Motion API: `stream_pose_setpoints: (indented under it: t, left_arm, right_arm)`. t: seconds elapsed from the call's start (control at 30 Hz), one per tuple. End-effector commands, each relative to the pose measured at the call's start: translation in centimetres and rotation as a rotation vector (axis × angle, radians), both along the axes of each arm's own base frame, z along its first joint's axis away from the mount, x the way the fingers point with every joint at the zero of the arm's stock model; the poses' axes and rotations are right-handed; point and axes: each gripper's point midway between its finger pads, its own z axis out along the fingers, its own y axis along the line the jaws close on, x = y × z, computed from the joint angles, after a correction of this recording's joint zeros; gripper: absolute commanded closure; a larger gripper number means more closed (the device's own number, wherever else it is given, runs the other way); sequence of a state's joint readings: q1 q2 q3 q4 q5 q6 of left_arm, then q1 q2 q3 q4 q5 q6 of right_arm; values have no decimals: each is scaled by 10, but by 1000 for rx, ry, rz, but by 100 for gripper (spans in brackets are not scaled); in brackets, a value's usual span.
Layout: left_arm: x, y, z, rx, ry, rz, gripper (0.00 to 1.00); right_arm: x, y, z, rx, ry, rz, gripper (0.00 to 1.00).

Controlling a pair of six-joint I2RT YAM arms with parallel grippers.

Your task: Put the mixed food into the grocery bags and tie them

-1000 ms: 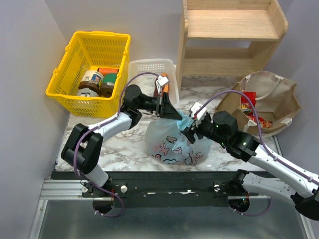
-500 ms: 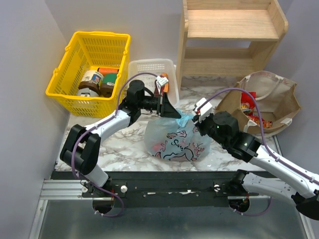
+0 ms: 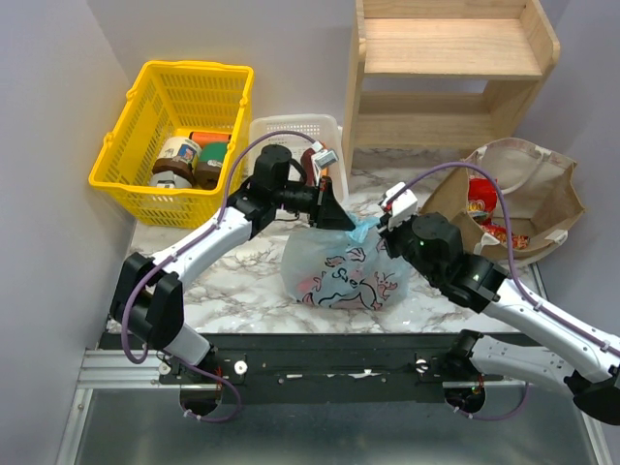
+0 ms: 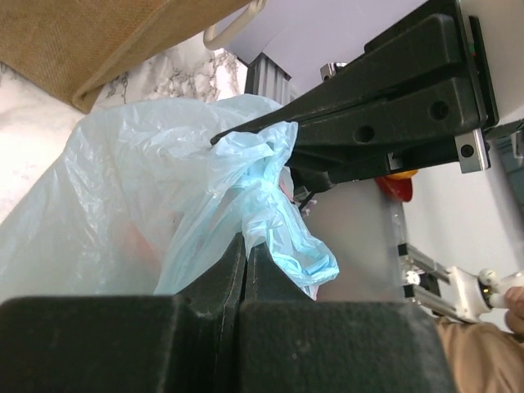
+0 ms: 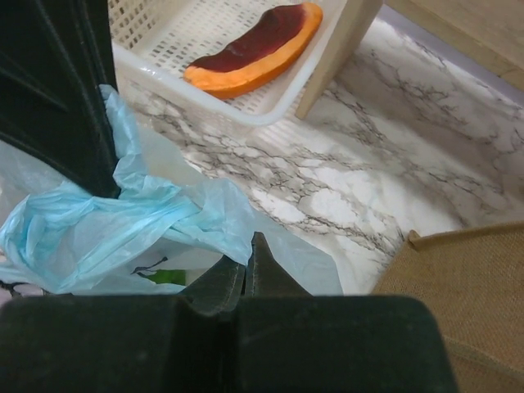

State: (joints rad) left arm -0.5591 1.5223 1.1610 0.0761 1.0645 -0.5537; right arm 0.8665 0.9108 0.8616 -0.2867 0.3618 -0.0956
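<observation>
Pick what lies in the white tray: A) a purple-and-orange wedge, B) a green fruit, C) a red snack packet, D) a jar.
A: in the right wrist view a purple-and-orange wedge lies in the tray, beyond the bag.

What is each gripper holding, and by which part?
Both hold the light-blue plastic bag: left gripper and right gripper each pinch a twisted strand at its gathered top.
</observation>
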Motion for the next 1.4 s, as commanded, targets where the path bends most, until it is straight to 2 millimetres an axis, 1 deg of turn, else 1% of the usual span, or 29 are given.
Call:
stream_pose_setpoints:
  t: [0.0, 0.13, 0.17, 0.2, 0.23, 0.27, 0.3, 0.33, 0.37, 0.4, 0.43, 0.47, 0.5, 0.53, 0.6, 0.67, 0.7, 0.83, 0.93, 1.0, 1.03, 1.1, 1.13, 1.17, 1.2, 1.23, 1.27, 1.33, 1.37]
  left_arm:
    - [-15, 7, -4, 54, -21, -44, 100]
    - [-12, 10, 2, 55, -71, 7, 100]
    - [-11, 11, 6, 44, -93, 19, 93]
    - [-13, 14, 18, 22, -130, 40, 83]
    - [-14, 16, 16, 16, -137, 57, 72]
    - [-10, 18, 27, -20, -169, 87, 66]
    - [-15, 22, 41, -56, -209, 100, 62]
    - [-17, 25, 38, -67, -211, 113, 54]
    - [-12, 27, 49, -104, -261, 154, 37]
    - [-15, 34, 61, -133, -296, 187, 32]
    - [-14, 38, 54, -132, -300, 219, 28]
    - [-13, 41, 59, -151, -335, 248, 22]
    - [-12, 47, 66, -164, -367, 303, 20]
    - [-12, 50, 58, -155, -371, 324, 19]
    - [-11, 57, 63, -171, -412, 376, 18]
    - [-6, 63, 53, -137, -424, 422, 17]
    - [-6, 66, 53, -126, -434, 439, 17]
    - [6, 80, 36, -37, -453, 543, 16]
    - [4, 84, 34, -34, -469, 557, 16]
    - [5, 85, 34, -34, -466, 567, 20]
    - [6, 86, 34, -33, -460, 576, 22]
    - [13, 94, 37, -18, -462, 640, 20]
    - [14, 96, 39, -18, -470, 657, 17]
    - [14, 99, 41, -19, -473, 669, 11]
    - [15, 104, 46, -27, -483, 697, 8]
    - [15, 106, 50, -33, -485, 710, 5]
    - [15, 109, 51, -31, -489, 720, 2]
    - [14, 115, 55, -30, -508, 746, 1]
    - [12, 117, 52, -16, -506, 748, 1]
  right_arm:
    - [22, -45, 30, 26, -81, -263, 99]
    - [23, -48, 22, 47, -59, -288, 99]
    - [22, -49, 20, 49, -54, -290, 99]
    - [21, -48, 19, 55, -47, -284, 99]
    - [20, -47, 15, 58, -40, -276, 99]
    - [18, -47, 16, 69, -37, -268, 99]
    - [16, -43, 16, 80, -29, -238, 99]
    - [16, -42, 15, 112, -11, -241, 99]
    - [15, -42, 14, 123, 3, -234, 99]
    - [12, -37, 13, 140, 19, -201, 99]
    - [13, -39, 13, 169, 31, -209, 99]
    - [13, -39, 11, 178, 45, -205, 99]
    - [11, -35, 9, 192, 63, -182, 99]
    - [13, -36, 8, 215, 78, -191, 99]
    - [9, -28, 4, 249, 123, -135, 99]
    - [10, -26, 1, 299, 166, -121, 99]
    - [6, -18, -1, 324, 200, -72, 99]
    - [9, -19, -3, 389, 245, -82, 99]
    - [11, -24, -3, 403, 252, -107, 99]
    - [12, -27, -4, 402, 259, -119, 99]
    - [12, -28, -2, 399, 257, -121, 97]
    - [9, -32, 10, 388, 240, -115, 81]
    - [8, -33, 16, 370, 220, -101, 54]
    - [4, -33, 21, 356, 213, -79, 39]
    - [-3, -26, 39, 368, 189, -10, 29]
    - [-8, -26, 50, 347, 150, 40, 19]
    - [-13, -23, 59, 341, 132, 79, 17]
    - [-26, -20, 89, 330, 45, 178, 13]
    - [-28, -19, 96, 317, 15, 203, 12]
